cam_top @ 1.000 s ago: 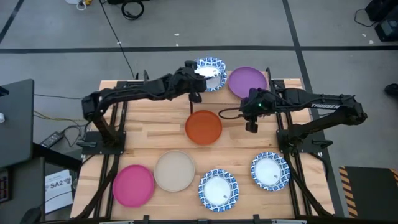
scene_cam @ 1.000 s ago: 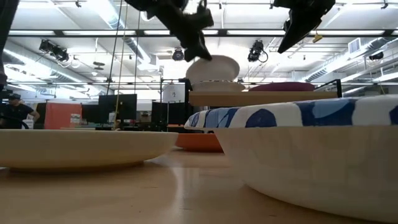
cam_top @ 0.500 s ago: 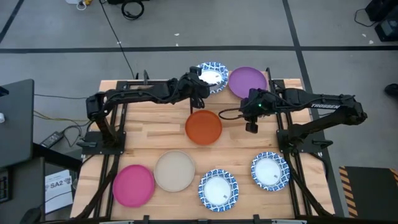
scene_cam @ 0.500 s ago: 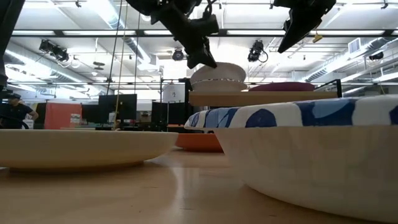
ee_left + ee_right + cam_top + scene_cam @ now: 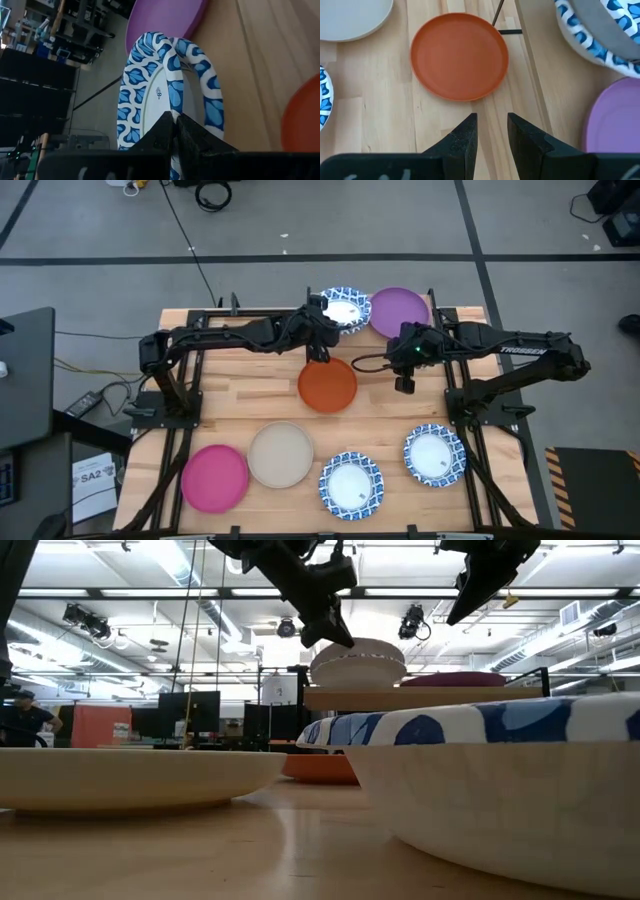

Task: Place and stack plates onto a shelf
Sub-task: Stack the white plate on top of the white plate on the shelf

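My left gripper (image 5: 321,326) (image 5: 175,120) is shut on a white plate with a blue patterned rim (image 5: 343,310), holding it over a second blue-rimmed plate (image 5: 210,100) on the shelf (image 5: 420,697). A purple plate (image 5: 398,310) lies on the shelf beside them. My right gripper (image 5: 404,384) (image 5: 492,125) hangs open and empty above the table, near the orange plate (image 5: 327,383). On the tabletop lie the orange, pink (image 5: 214,477) and beige (image 5: 281,454) plates and two blue-rimmed ones (image 5: 351,485) (image 5: 434,455). My left gripper pinches the upper blue-rimmed plate by its rim (image 5: 172,107) between the two fingers, coming from the table's left and near side. The plate is nearly level right above the lower plate (image 5: 357,672); whether the two touch, I cannot tell.
The shelf stands on thin black legs (image 5: 502,32) at the table's far edge, its board about filled by the two plate spots. The arms' frames run along the left and right table edges. Bare wood lies between the orange plate and the near row of plates.
My left gripper has moved toward the table's near side and down, carrying the blue-rimmed plate. The plate has gone from tilted and raised to nearly level, low over the plate on the shelf.
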